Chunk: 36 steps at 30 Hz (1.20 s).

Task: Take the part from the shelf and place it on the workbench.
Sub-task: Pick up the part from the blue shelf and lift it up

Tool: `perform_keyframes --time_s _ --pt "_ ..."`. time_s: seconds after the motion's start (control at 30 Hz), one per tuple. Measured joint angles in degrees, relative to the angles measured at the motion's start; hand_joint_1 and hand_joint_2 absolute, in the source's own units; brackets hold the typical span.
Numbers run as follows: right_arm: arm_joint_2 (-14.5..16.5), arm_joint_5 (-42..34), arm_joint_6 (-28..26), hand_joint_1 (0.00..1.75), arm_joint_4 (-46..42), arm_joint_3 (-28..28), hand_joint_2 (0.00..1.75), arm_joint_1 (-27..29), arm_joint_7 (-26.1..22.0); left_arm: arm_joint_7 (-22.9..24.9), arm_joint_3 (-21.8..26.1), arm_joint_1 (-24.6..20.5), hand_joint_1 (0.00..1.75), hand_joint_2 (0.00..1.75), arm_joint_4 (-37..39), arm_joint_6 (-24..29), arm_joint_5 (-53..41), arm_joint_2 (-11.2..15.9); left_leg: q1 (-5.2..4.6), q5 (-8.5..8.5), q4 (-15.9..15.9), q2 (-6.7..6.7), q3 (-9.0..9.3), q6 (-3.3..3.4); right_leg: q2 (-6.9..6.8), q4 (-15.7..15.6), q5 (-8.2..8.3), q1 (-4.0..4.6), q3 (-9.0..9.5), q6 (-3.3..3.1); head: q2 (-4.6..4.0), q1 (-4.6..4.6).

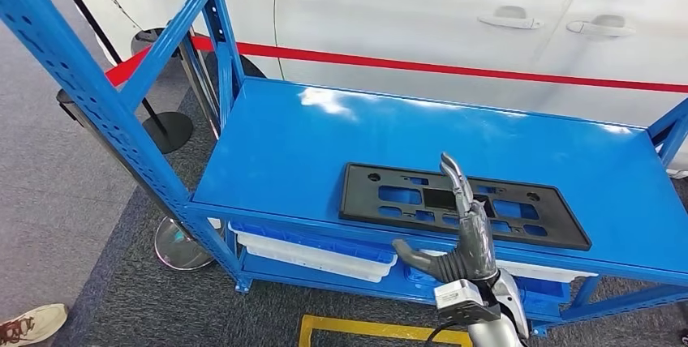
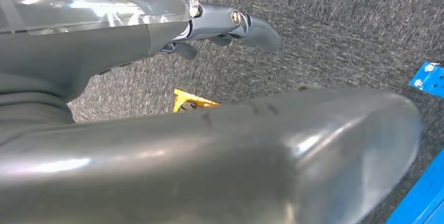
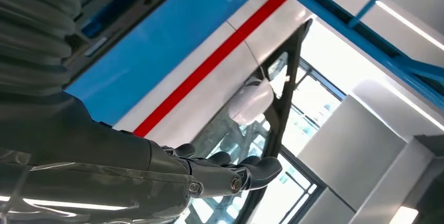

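a flat black part [image 1: 464,204] with cut-out slots lies on the blue shelf [image 1: 276,144], near its front edge and near the middle of its length. the right hand [image 1: 461,233] is raised at that front edge, fingers straight and apart, holding nothing. the left hand [image 2: 230,25] hangs over grey carpet [image 2: 340,20], empty, its fingers apart.

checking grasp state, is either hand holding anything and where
Nothing is held. The right hand is raised with its fingers apart over the black part. The left hand holds nothing.

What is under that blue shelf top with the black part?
Under the shelf top sit white trays on a lower level; their contents are hidden. The black part lies above.
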Motion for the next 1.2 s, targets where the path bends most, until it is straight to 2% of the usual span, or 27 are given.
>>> perform_keyframes --time_s 0.03,0.07,0.1,0.17,0.23,0.3,0.37,0.43,0.47,0.5,0.53,0.57,0.63,0.67,0.7,0.8,0.97,1.03,1.07,1.13,1.2 --pt "-0.28 0.11 -0.14 0.0 0.2 0.0 1.75 0.24 0.01 0.01 0.0 0.0 0.0 0.0 0.0 0.0 0.0 0.01 -0.01 -0.03 0.0 -0.01 0.05 0.01 0.0 -0.48 1.02 -0.03 0.1 -0.04 0.0 0.01" --pt "-0.49 0.35 -0.34 0.0 0.34 0.0 1.75 0.35 0.07 0.02 0.0 -0.02 0.0 0.0 0.0 0.0 0.0 0.01 -0.02 -0.06 -0.02 -0.02 0.16 0.01 -0.01 -3.45 3.05 0.0 1.45 -0.24 0.0 0.01" --pt "-0.64 0.83 -0.71 0.0 0.42 -0.02 1.75 0.38 0.23 0.03 0.0 -0.06 0.0 0.0 0.0 -0.01 -0.01 -0.01 -0.03 -0.1 -0.04 -0.04 0.29 -0.02 -0.01 -7.71 5.24 0.09 3.49 -0.59 0.0 0.01" --pt "-0.87 2.81 -2.1 0.0 0.46 -0.14 1.75 0.48 0.98 0.09 -0.01 -0.17 0.0 0.0 0.0 -0.05 -0.08 -0.04 -0.16 -0.13 -0.12 -0.08 0.4 -0.29 -0.05 -14.88 7.74 0.5 6.93 -1.45 0.0 0.01" --pt "-1.14 6.75 -4.24 0.0 0.54 -0.56 1.75 1.06 2.26 0.16 -0.04 -0.2 0.0 0.0 0.0 -0.16 -0.26 -0.08 -0.18 0.01 -0.38 -0.11 0.39 -0.83 -0.05 -16.73 7.84 0.87 7.67 -1.93 0.0 0.02" --pt "-1.43 11.56 -5.81 0.0 0.72 -1.08 1.75 1.85 3.59 0.19 -0.17 -0.2 0.0 0.0 0.0 -0.31 -0.53 -0.05 -0.2 -0.03 -0.55 -0.11 0.53 -1.49 -0.1 -17.45 8.29 0.7 7.91 -2.25 0.0 0.02" --pt "-1.59 15.77 -6.23 0.0 1.0 -1.32 1.75 2.29 4.76 0.18 -0.39 -0.26 0.0 0.0 0.0 -0.43 -0.81 0.02 -0.29 -2.05 2.07 -0.08 -0.44 -1.87 -0.23 -18.42 8.82 0.34 8.33 -2.73 0.0 -0.01" --pt "-1.69 20.16 -6.31 0.0 1.57 -1.39 1.75 2.6 6.14 0.17 -0.68 -0.29 0.0 0.0 0.0 -0.53 -1.1 0.09 -0.25 -5.93 8.95 -0.06 -3.39 -2.03 -0.31 -18.57 8.96 0.33 8.35 -3.08 0.0 -0.04" --pt "-1.74 22.61 -6.32 0.0 2.0 -1.4 1.75 2.73 6.9 0.19 -0.84 -0.29 0.0 0.0 0.0 -0.58 -1.28 0.11 -0.22 -7.35 12.36 -0.06 -4.86 -2.14 -0.33 -18.42 8.93 0.4 8.23 -3.14 0.0 -0.04" --pt "-1.76 25.12 -6.36 0.0 2.49 -1.34 1.75 2.83 7.63 0.21 -0.99 -0.28 0.0 0.0 0.0 -0.62 -1.44 0.14 -0.2 -7.85 14.41 -0.05 -5.7 -2.25 -0.32 -18.23 8.89 0.46 8.11 -3.17 0.0 -0.04" --pt "-1.77 27.36 -6.4 0.0 2.95 -1.23 1.75 2.88 8.24 0.23 -1.12 -0.29 0.0 0.0 0.0 -0.64 -1.57 0.18 -0.2 -7.26 14.35 -0.05 -5.54 -2.32 -0.28 -18.02 8.84 0.47 8.0 -3.15 -0.01 -0.04" --pt "-1.77 29.15 -6.46 0.0 3.39 -1.07 1.75 2.88 8.74 0.25 -1.21 -0.32 0.0 0.0 0.0 -0.68 -1.66 0.23 -0.18 -5.65 11.91 -0.04 -4.22 -2.35 -0.22 -17.73 8.73 0.45 7.92 -3.07 -0.01 -0.05" --pt "-1.77 30.95 -6.61 0.0 4.08 -0.68 1.75 2.86 9.24 0.26 -1.34 -0.49 0.0 0.0 0.0 -0.76 -1.73 0.34 -0.22 -2.59 4.3 -0.06 -0.35 -2.18 -0.13 -16.87 8.31 0.48 7.68 -2.63 -0.01 -0.05" --pt "-1.77 31.25 -6.68 0.0 4.34 -0.55 1.75 2.85 9.31 0.27 -1.38 -0.58 0.0 0.0 0.0 -0.82 -1.74 0.37 -0.26 -1.76 1.59 -0.11 1.02 -1.9 -0.1 -16.44 8.12 0.56 7.51 -2.36 0.0 -0.03" --pt "-1.77 31.4 -6.77 0.0 4.57 -0.47 1.75 2.83 9.32 0.28 -1.42 -0.65 0.0 0.0 0.0 -0.87 -1.74 0.38 -0.36 -1.59 0.32 -0.16 1.6 -1.6 -0.08 -16.15 8.02 0.64 7.34 -2.08 0.0 0.01" --pt "-1.75 31.57 -6.95 0.0 5.03 -0.39 1.75 2.79 9.31 0.32 -1.52 -0.6 0.0 0.0 0.0 -0.95 -1.75 0.4 -0.56 -1.33 0.16 -0.22 1.55 -0.81 -0.04 -16.08 8.21 0.65 7.23 -1.49 0.0 0.07" --pt "-1.74 31.59 -6.99 0.0 5.14 -0.37 1.75 2.79 9.31 0.32 -1.56 -0.55 0.0 0.0 0.0 -0.96 -1.75 0.4 -0.51 -1.19 0.02 -0.2 1.55 -0.59 0.0 -16.06 8.26 0.62 7.25 -1.36 0.0 0.05" --pt "-1.75 31.62 -7.01 0.0 5.21 -0.33 1.75 2.8 9.31 0.32 -1.65 -0.59 0.0 0.0 0.0 -0.98 -1.75 0.36 -0.31 -0.99 -0.19 -0.13 1.58 -0.28 -0.01 -15.39 7.54 0.55 7.02 -1.05 0.0 0.12" --pt "-1.78 31.71 -7.05 0.0 5.26 -0.31 1.75 2.77 9.32 0.32 -1.7 -0.61 0.0 0.0 0.0 -0.98 -1.75 0.33 -0.2 -0.86 -0.29 -0.09 1.56 -0.07 -0.02 -14.33 6.66 0.49 6.59 -0.8 0.0 0.2" --pt "-1.9 34.01 -7.6 0.0 5.87 0.27 1.75 2.66 10.22 0.32 -1.86 -0.6 0.0 0.0 0.0 -1.03 -1.9 0.34 -0.12 -0.69 -0.38 -0.03 1.37 0.2 -0.08 -7.25 3.27 0.17 3.42 -0.13 0.0 0.33" --pt "-2.03 38.71 -8.69 0.0 7.97 3.22 1.75 1.49 12.66 0.29 -2.25 -0.64 0.0 0.0 0.0 -1.22 -2.29 0.35 -0.18 -0.65 -0.41 -0.06 1.29 0.04 -0.1 -8.86 4.45 0.28 4.35 -0.69 0.0 0.34"
